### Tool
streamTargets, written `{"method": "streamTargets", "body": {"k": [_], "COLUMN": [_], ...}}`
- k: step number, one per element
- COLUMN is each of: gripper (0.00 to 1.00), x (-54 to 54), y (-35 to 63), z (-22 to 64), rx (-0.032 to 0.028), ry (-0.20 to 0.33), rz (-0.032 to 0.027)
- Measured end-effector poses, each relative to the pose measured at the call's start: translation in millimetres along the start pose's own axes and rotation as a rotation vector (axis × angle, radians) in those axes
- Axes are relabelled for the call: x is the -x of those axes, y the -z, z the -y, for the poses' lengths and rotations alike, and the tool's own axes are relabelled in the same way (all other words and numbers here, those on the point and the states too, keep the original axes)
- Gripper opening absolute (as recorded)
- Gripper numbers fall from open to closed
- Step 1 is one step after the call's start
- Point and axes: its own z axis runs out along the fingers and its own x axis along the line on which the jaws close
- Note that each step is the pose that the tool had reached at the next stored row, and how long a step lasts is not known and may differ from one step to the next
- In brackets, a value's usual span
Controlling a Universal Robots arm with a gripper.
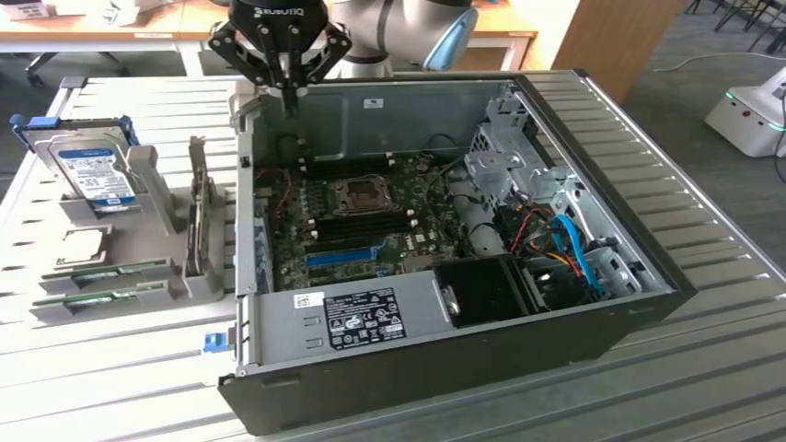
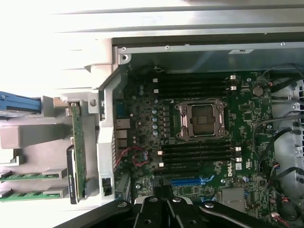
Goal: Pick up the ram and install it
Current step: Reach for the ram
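Observation:
Two ram sticks (image 1: 105,273) (image 2: 33,175), thin green boards, lie side by side in a grey holder (image 1: 74,308) on the table at the exterior view's left, outside the computer case. My gripper (image 1: 291,103) (image 2: 165,202) hangs above the case's back wall, well away from the sticks. Its black fingers are shut together with nothing between them. Inside the case lies the green motherboard (image 1: 368,216), with empty black memory slots (image 2: 194,152) on both sides of the CPU socket (image 2: 202,118).
The open black case (image 1: 639,304) takes up the middle of the table. A silver hard drive with a blue label (image 1: 92,170) and an upright green card (image 1: 199,216) stand in the holder. A blue slot (image 2: 190,181) and cables (image 1: 577,249) sit inside the case.

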Motion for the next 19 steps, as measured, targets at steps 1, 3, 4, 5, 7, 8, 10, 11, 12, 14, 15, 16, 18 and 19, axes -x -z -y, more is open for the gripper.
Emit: {"method": "streamTargets", "body": {"k": [1,3,4,5,7,8,10,11,12,14,15,16,18,19], "gripper": [0.1,0.1,0.1,0.1,0.1,0.1,0.1,0.1,0.1,0.1,0.1,0.1,0.1,0.1], "x": [-1.2,-3.9,-5.2,-6.4,-8.8,-10.0,-12.9,-14.4,-15.8,-18.9,-20.4,-22.0,-25.0,-26.5], "y": [0.0,0.0,0.1,0.1,0.1,0.1,0.1,0.1,0.2,0.2,0.2,0.2,0.2,0.2], "z": [0.1,0.3,0.4,0.5,0.7,0.8,1.0,1.1,1.2,1.4,1.5,1.6,1.9,2.0], "rx": [0.0001,0.0,0.0,0.0,0.0,0.0,0.0001,0.0,0.0,0.0,0.0,0.0,0.0,0.0], "ry": [0.0,0.0,0.0,0.0,0.0,0.0,0.0,0.0,0.0,0.0,0.0,0.0,0.0,0.0], "rz": [0.0001,0.0001,0.0,0.0,0.0,0.0,0.0,0.0,0.0,0.0,0.0,0.0,0.0,0.0]}}
